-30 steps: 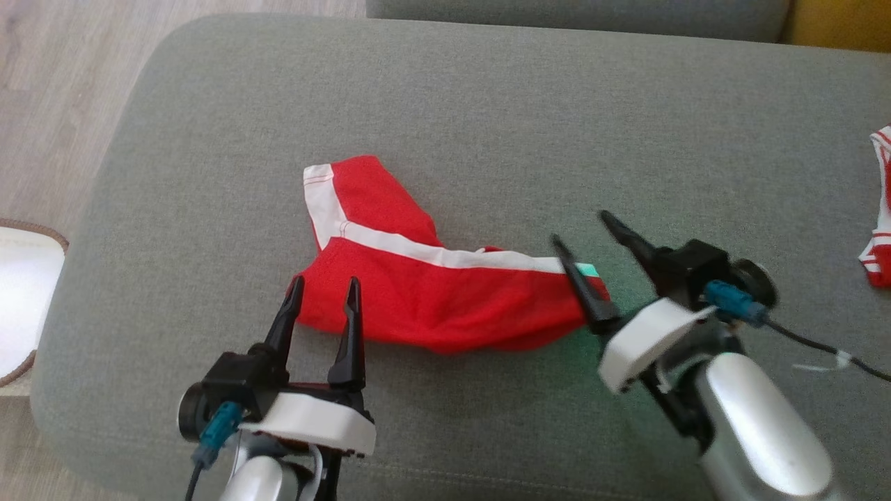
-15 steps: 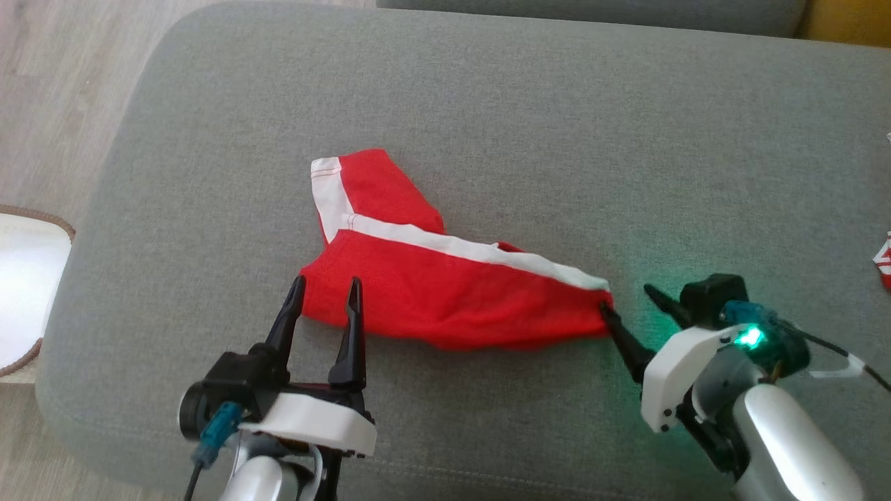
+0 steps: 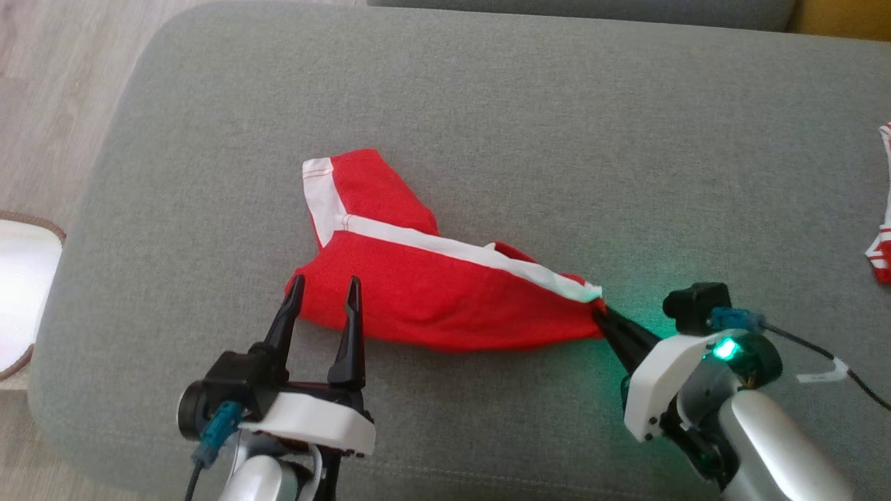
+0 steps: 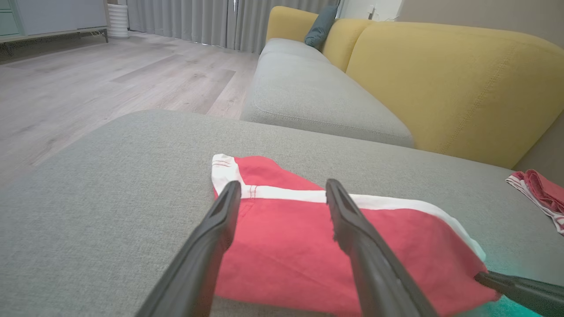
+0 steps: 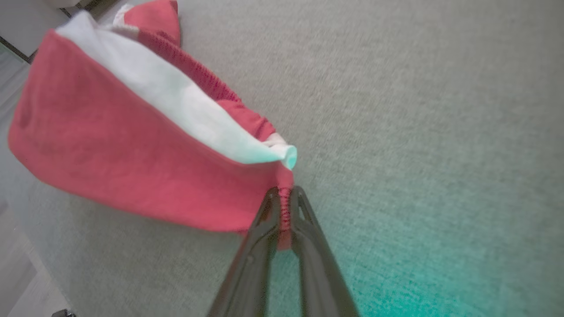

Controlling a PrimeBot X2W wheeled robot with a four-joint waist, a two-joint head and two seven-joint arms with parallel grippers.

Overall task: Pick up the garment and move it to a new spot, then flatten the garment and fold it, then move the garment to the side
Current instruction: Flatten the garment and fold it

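Your left claw point(image 3: 326, 280) hangs released at the near-left edge of the red garment point(image 3: 431, 306), which lies bunched in the middle of the grey cushion point(image 3: 487, 104). Your right claw point(image 3: 600, 314) is clenched on only the right corner seam. Lift sharply and that thin pinch may slip, or the cloth may drag crumpled.

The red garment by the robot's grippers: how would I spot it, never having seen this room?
Look at the wide grey cushion; near its middle lies a crumpled red garment with a white stripe along it. Unlike the red-and-white cloth at the cushion's right edge, its right corner is pinched in the right gripper.
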